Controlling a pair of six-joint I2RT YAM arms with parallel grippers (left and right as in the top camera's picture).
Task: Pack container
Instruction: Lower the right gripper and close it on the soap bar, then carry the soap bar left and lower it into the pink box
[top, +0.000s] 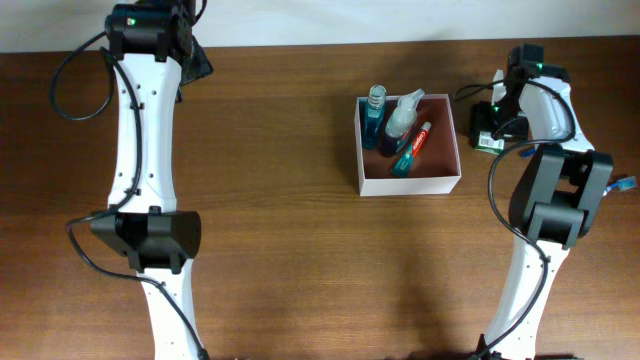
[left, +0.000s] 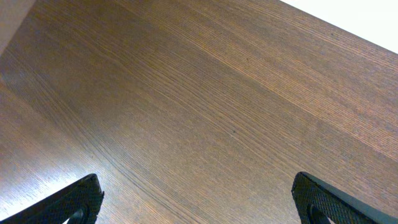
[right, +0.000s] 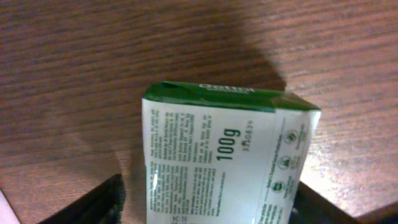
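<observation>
The container (top: 360, 150) is a square white-walled box with a reddish-brown inside, right of the table's centre. In it lie a blue bottle (top: 374, 118), a clear spray bottle (top: 401, 118) and a red-and-teal tube (top: 412, 148). A green-and-white packet (top: 487, 141) lies on the table to the right of the container. My right gripper (top: 497, 118) is open and straddles this packet (right: 217, 149), with a gap at the left finger in the right wrist view (right: 208, 202). My left gripper (top: 197, 62) is open and empty over bare wood at the far left (left: 196, 199).
The brown wooden table (top: 300, 260) ends at a white wall at the back. Both arm bases stand at the front edge. A small blue item (top: 624, 184) shows beside the right arm at the right edge.
</observation>
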